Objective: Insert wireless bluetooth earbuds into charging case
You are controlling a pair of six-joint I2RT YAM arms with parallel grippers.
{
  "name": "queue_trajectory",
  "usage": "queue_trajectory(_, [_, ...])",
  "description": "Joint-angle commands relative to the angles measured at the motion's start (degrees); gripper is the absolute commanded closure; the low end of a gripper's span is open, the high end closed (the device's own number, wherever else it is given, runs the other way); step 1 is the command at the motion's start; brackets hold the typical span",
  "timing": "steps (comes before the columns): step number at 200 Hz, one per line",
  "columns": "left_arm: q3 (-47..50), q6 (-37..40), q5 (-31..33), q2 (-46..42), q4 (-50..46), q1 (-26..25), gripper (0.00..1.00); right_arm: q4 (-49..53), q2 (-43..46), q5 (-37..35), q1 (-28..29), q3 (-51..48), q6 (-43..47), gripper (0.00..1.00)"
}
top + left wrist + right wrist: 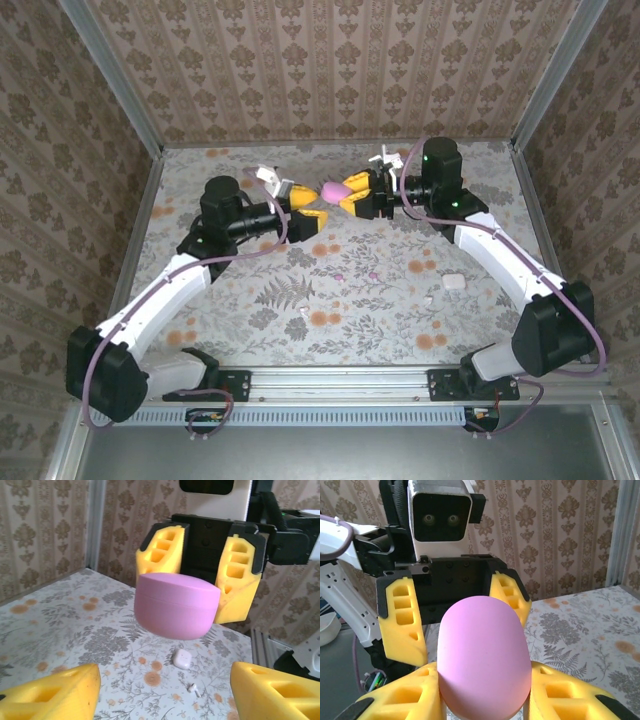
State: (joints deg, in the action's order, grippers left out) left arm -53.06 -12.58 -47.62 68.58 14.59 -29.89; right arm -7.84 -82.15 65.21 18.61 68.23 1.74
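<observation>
My right gripper (347,196) (482,702) is held up over the back of the table, shut on a pink rounded box (331,190) (482,655) (177,605). Facing it is my left gripper (303,206) (165,700), open, its yellow fingers (60,697) short of the box and not touching it. The white charging case (181,658) (455,282) lies on the table at the right. One white earbud (194,689) (427,298) lies just in front of it. Another small white bit (303,312) lies near the table's middle front.
The flowered tabletop (250,300) is walled by patterned panels with metal corner posts (535,100). Two small pink specks (338,277) lie mid-table. White brackets (265,172) sit on the grippers' wrists. A metal rail (340,380) runs along the near edge.
</observation>
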Motion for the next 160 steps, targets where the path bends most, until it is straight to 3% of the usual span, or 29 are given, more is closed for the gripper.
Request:
queue_trajectory(1, [-0.5, 0.1, -5.2, 0.6, 6.2, 0.2, 0.31, 1.7, -0.9, 3.3, 0.0, 1.7, 1.6, 0.64])
queue_trajectory(45, [0.5, -2.6, -4.7, 1.2, 10.3, 0.0, 0.38, 2.1, -1.5, 3.5, 0.1, 2.1, 2.2, 0.64])
queue_trajectory(160, [-2.4, -0.8, -4.7, 3.0, 6.2, -2.0, 0.43, 1.4, -1.4, 3.6, 0.9, 2.3, 2.9, 0.64])
